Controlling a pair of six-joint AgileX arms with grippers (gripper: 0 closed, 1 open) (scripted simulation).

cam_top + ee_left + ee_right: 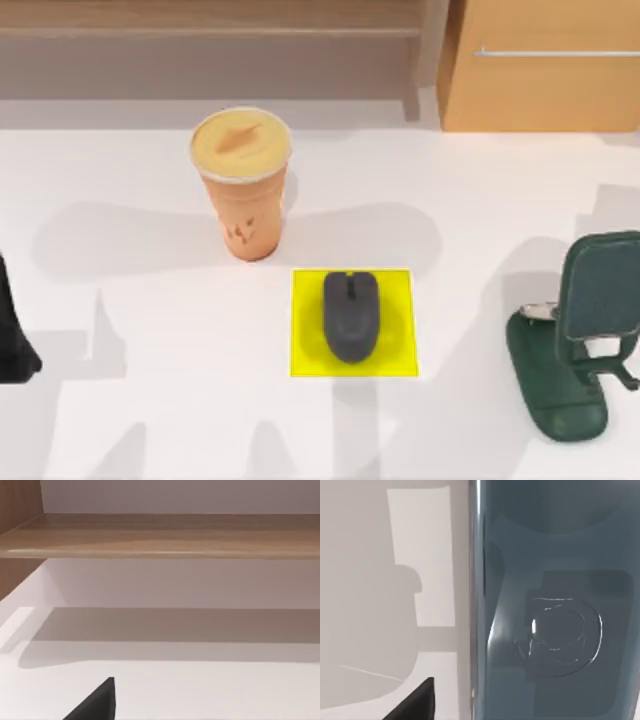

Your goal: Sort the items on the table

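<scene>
1. Close before the right arm's wrist camera, the slate-grey flat rectangular phone (pixel 555 605) stands; whether the fingers are released or clenched cannot be told.
2. From above, that phone (pixel 600 290) leans upright on the dark green stand (pixel 556 385) at the tabletop's (pixel 130 420) right.
3. Centrally, the dark grey oval computer mouse (pixel 351 314) lies on the flat yellow square (pixel 304 350).
4. Behind it, to the left, the tall orange lidded drink cup (pixel 243 185) stands upright.
5. At the left edge, the left arm (pixel 14 335) sits parked.

orange cup (pixel 244 190) with paler lid; dark grey mouse (pixel 351 314) on yellow square (pixel 305 345); slate-grey phone (pixel 601 290) on dark green stand (pixel 553 392); white table (pixel 150 380); wooden cabinet (pixel 540 90).
</scene>
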